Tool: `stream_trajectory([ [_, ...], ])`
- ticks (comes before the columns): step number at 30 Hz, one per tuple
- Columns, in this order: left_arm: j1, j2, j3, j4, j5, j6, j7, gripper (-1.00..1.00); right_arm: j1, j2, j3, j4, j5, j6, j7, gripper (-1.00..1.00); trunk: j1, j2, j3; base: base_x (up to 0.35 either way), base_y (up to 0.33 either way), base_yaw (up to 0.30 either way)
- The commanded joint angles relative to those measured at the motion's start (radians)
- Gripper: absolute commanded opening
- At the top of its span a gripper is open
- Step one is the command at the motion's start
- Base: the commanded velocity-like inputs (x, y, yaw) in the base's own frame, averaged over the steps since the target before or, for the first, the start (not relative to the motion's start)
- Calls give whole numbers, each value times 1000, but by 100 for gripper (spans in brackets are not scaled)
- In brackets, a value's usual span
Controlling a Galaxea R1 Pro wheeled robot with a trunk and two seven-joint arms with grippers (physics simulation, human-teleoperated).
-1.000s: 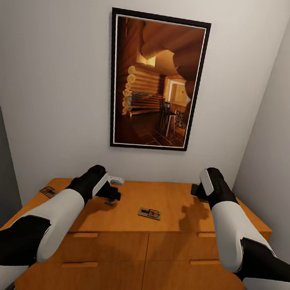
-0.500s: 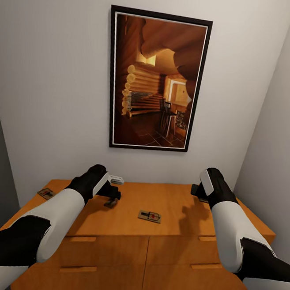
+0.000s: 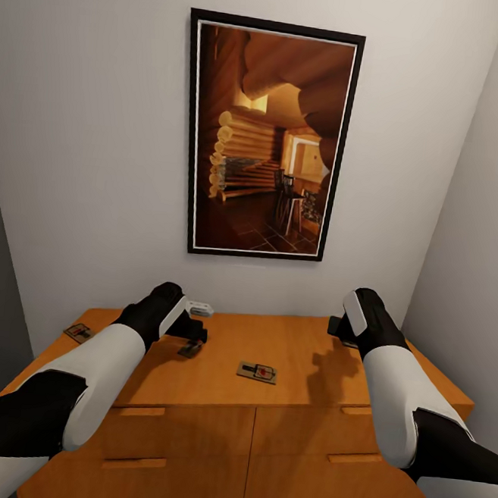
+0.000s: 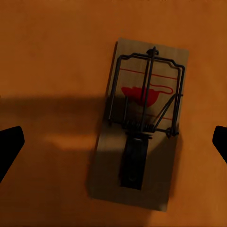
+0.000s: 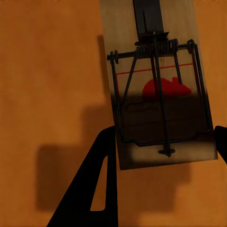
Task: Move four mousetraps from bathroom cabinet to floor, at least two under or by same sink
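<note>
Two claws are hanging over the cabinet [image 3: 292,352], left claw [image 4: 113,142] straddling one of the mousetraps [image 4: 139,127] and right claw closed on another, and I am seeing almost nothing shifting in the last half second, so only the left grasp is pending.

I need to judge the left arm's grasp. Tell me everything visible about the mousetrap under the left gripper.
The mousetrap is a flat tan wooden rectangle lying flat on the orange-brown cabinet top. It carries a black wire frame with a coiled spring, a dark tab toward one end and a red mouse print under the wire. The left gripper hangs above it, jaws spread to either side, touching nothing. Shadow covers part of it.
</note>
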Motion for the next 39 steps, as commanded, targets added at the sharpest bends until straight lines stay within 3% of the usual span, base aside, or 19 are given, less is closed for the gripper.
stream_trajectory([
  [1, -1, 1, -6, -1, 0, 4, -4, 100, -1, 1, -4, -1, -12, 0, -9, -100, 0, -1, -1, 0, 0, 0],
  [39, -1, -14, -7, 87, -2, 3, -4, 100, -1, 2, -4, -1, -12, 0, -9, -100, 0, -1, -1, 0, 0, 0],
])
